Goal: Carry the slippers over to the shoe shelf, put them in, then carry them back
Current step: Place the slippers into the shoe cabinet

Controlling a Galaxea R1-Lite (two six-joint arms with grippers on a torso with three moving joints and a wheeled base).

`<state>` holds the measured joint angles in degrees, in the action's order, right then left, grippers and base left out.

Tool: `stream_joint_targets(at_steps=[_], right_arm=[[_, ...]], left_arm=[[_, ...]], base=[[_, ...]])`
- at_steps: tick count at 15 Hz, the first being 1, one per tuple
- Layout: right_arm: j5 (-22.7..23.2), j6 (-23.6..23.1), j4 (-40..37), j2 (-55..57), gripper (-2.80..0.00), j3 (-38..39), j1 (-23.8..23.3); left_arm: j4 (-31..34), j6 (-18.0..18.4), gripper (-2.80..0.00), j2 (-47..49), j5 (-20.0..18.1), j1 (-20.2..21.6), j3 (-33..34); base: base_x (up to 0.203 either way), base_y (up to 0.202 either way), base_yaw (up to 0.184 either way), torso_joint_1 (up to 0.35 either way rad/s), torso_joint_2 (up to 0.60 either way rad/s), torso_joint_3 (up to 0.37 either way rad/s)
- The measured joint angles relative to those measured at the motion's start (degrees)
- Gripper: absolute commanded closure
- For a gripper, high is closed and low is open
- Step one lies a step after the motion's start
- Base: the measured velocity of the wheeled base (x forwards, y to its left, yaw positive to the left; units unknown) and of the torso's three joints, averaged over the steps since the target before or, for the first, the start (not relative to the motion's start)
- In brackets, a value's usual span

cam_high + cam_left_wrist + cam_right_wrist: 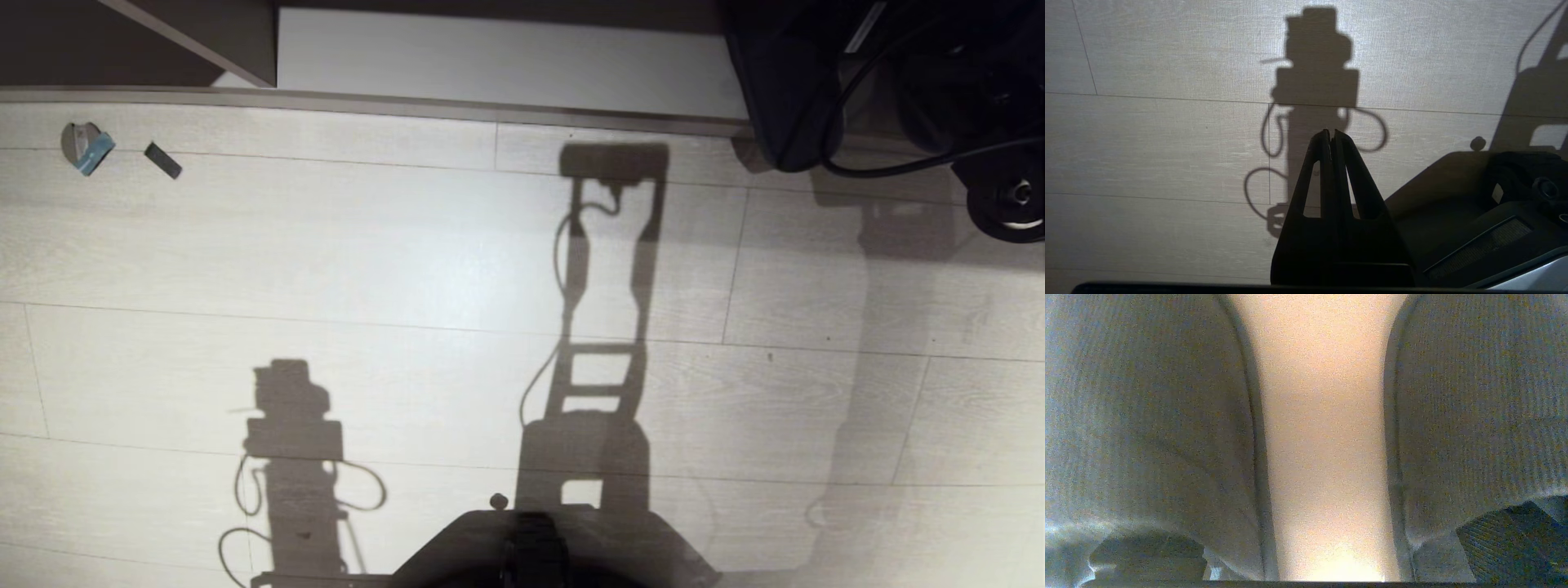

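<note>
Your right gripper is open; slippers (1147, 416) lie right before it, side by side, long axes running away.

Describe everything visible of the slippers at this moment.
Only the right wrist view shows the slippers: two soft, ribbed grey fabric uppers side by side, filling both sides of the picture, with a strip of pale lit surface between them. Each has a smoother edge seam along that gap. The dark foot openings show near the camera. Nothing visibly grips them.

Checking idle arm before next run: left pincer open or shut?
Shut. In the left wrist view the left pincer has both fingertips pressed together with nothing between them, hanging over the floor.
</note>
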<state>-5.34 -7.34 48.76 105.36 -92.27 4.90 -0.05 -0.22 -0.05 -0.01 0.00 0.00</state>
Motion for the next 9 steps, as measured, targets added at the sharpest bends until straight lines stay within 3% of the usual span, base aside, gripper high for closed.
stream_joint_targets(at_steps=[4,7,9], right_arm=[[0.5,0.5,0.2,-1.9,-2.8,4.2,0.0],[2.0,5.4,0.2,-2.7,-2.8,5.1,-0.1],[2.4,5.6,0.2,-3.5,-2.8,5.8,-0.1]], left_arm=[[0.0,0.0,0.0,0.0,0.0,0.0,0.0],[0.0,0.0,0.0,0.0,0.0,0.0,0.0],[0.0,0.0,0.0,0.0,0.0,0.0,0.0]], base=[[0.0,0.0,0.0,0.0,0.0,0.0],[0.0,0.0,0.0,0.0,0.0,0.0],[0.0,0.0,0.0,0.0,0.0,0.0]])
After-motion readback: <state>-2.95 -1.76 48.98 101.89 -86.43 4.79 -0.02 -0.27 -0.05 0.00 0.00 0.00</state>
